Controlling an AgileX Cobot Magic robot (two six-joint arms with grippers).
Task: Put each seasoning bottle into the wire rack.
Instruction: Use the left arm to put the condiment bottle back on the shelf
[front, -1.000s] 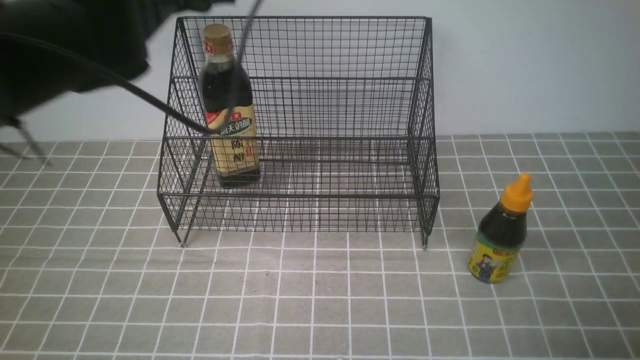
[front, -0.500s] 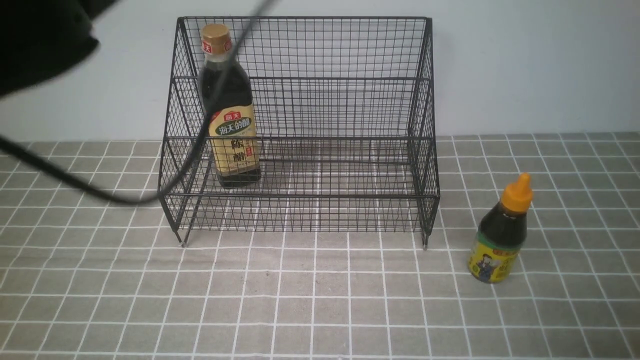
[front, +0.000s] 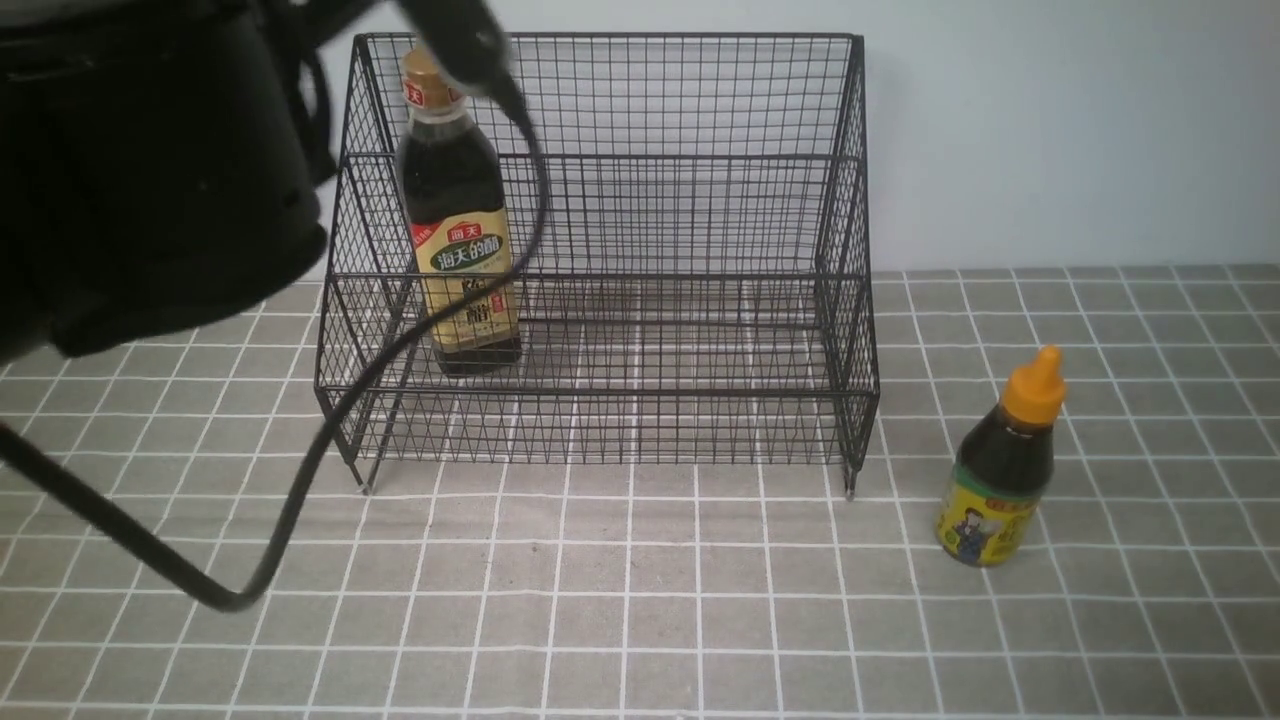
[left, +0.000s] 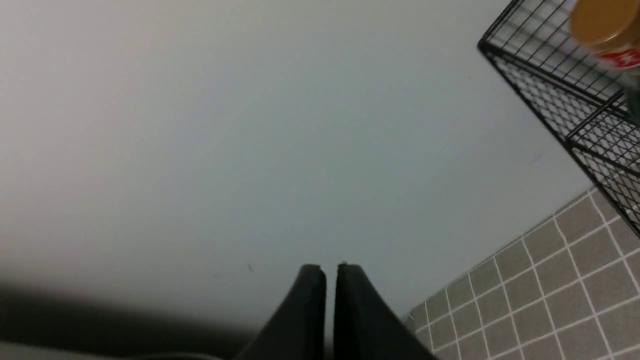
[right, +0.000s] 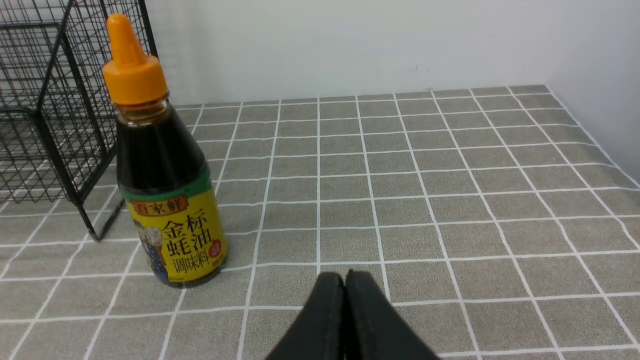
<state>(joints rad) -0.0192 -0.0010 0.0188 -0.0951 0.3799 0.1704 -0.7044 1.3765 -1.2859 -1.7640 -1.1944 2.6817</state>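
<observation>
The tall seasoning bottle, gold-capped with a beige label, stands upright inside the left end of the black wire rack. Its cap and a rack corner show in the left wrist view. My left gripper is shut on nothing, off to the rack's left and facing the wall. The short seasoning bottle with the orange nozzle stands on the table right of the rack. In the right wrist view this bottle is ahead of my shut, empty right gripper, apart from it.
The left arm's black body fills the upper left of the front view. Its cable loops down in front of the rack's left end, in the air above the tiled tablecloth. A pale wall stands close behind the rack.
The left arm has drawn back from the rack toward the camera and now covers more of the upper left. Its cable now hangs lower in the view, still in the air. Neither bottle has moved.
</observation>
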